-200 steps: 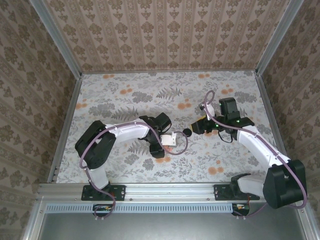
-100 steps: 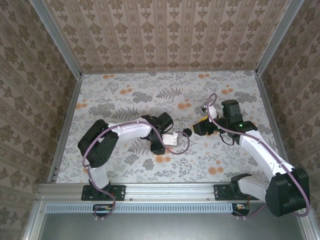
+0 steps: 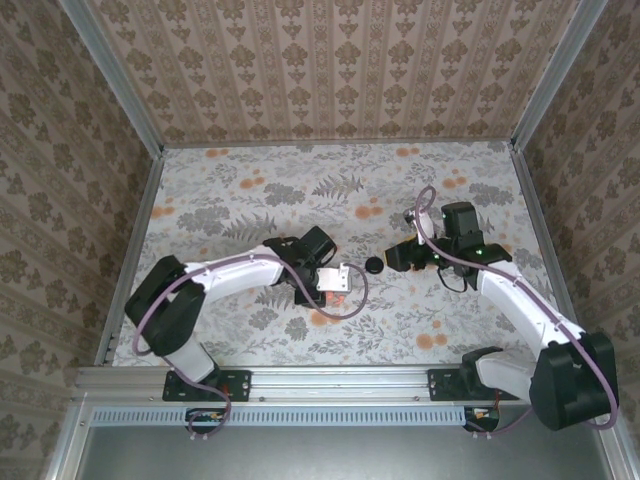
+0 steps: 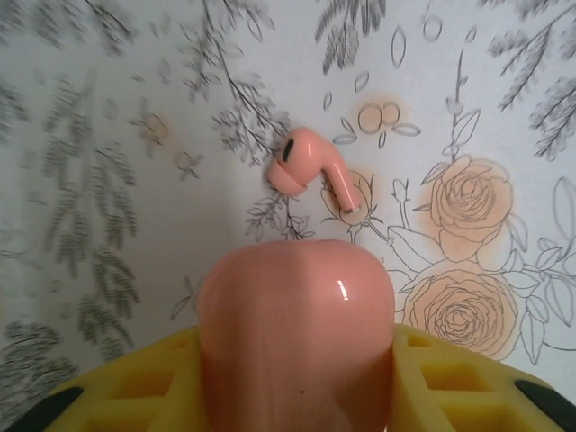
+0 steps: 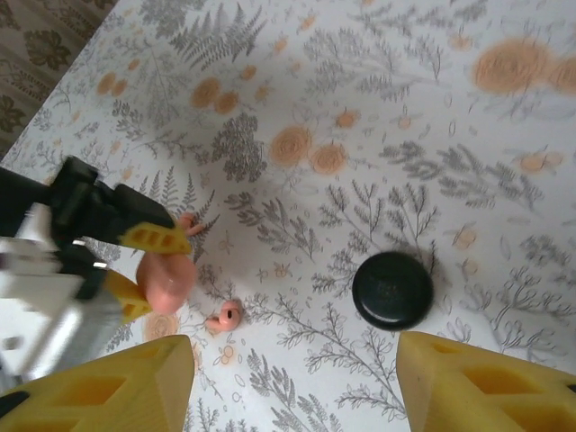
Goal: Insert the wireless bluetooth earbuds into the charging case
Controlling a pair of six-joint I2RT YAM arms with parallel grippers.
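Observation:
My left gripper is shut on the salmon-pink charging case, whose rounded end sticks out between the yellow fingers. One earbud, pink rather than black, lies on the floral table just beyond the case. In the right wrist view the same case and earbud show, and a second pink earbud peeks out behind the left gripper's finger. My right gripper hangs open above the table, nothing between its fingers. From above, the left gripper and right gripper face each other.
A round black disc lies on the table in front of the right gripper, also seen from above as the black disc between the two grippers. Patterned walls and metal rails enclose the table.
The left arm's elbow has swung out to the left and its gripper has shifted slightly with the case. The right gripper has barely moved.

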